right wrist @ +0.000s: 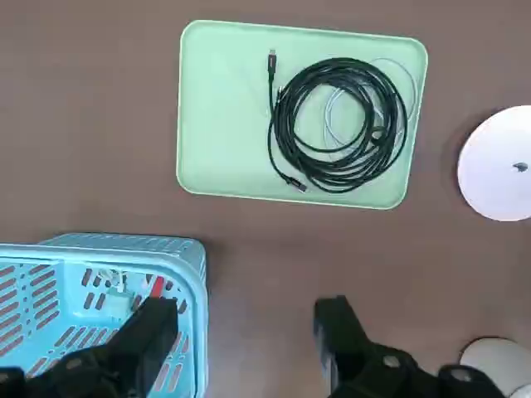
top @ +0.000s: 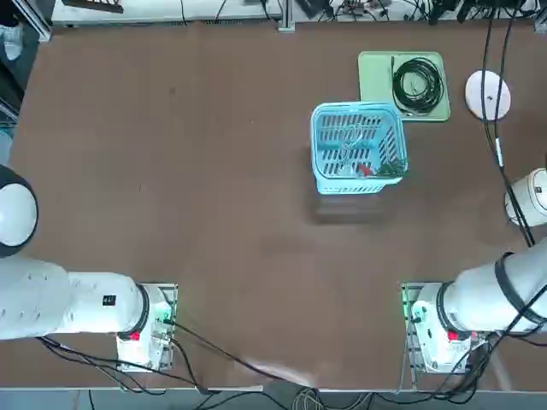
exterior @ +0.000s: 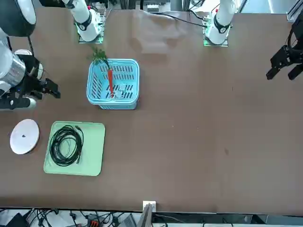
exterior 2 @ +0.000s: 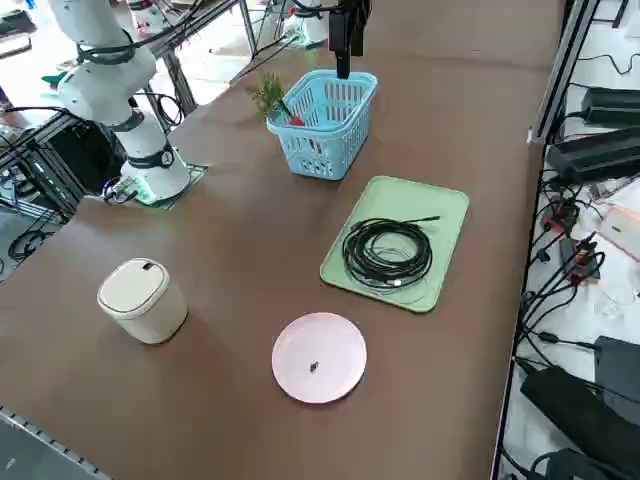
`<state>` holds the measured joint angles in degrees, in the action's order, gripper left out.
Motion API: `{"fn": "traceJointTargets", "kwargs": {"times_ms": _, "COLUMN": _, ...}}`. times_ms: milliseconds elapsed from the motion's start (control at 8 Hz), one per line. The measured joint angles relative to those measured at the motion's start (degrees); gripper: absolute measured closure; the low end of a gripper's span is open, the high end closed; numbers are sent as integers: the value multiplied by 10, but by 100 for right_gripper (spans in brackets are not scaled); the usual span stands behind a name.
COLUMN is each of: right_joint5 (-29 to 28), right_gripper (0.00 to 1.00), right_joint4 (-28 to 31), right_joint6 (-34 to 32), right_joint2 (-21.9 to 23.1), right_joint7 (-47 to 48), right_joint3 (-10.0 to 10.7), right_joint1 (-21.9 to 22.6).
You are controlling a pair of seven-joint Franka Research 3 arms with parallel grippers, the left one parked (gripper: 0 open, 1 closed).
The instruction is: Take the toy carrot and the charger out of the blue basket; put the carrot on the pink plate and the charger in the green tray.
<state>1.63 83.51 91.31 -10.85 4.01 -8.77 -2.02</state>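
Nothing is done yet. The right gripper (right wrist: 245, 332) hangs empty, fingers spread wide, just beside the blue basket (top: 318, 152), which holds both the toy carrot (exterior: 110, 81) and the charger (exterior: 117, 94). At one o'clock beyond lies the green tray (top: 374, 79) bearing a coiled black cable (top: 417, 84); at two o'clock, the pink plate (top: 488, 94) is bare.

We see the toy carrot (exterior: 110, 80) and white charger (exterior: 118, 93) inside the blue basket (exterior: 97, 97); beside it, green tray (exterior: 94, 146), pink plate (exterior: 24, 136).

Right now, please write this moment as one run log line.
right gripper: open, holds nothing | carrot, charger: in basket | tray: black cable on it | plate: bare
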Motion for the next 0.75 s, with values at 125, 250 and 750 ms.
{"fn": "traceJointTargets", "kwargs": {"times_ms": 125, "right_joint5": 0, "right_gripper": 0, "right_joint4": 0, "right_joint6": 0, "right_joint2": 0, "right_joint7": 0, "right_joint3": 0, "right_joint1": 0}}
{"fn": "traceJointTargets", "kwargs": {"times_ms": 250, "right_joint5": 0, "right_gripper": 0, "right_joint4": 0, "right_joint6": 0, "right_joint2": 0, "right_joint7": 0, "right_joint3": 0, "right_joint1": 0}}
{"fn": "traceJointTargets", "kwargs": {"times_ms": 750, "right_joint5": -4, "right_gripper": 0, "right_joint4": 0, "right_joint6": 0, "right_joint2": 0, "right_joint7": -1, "right_joint3": -2, "right_joint1": 1}}
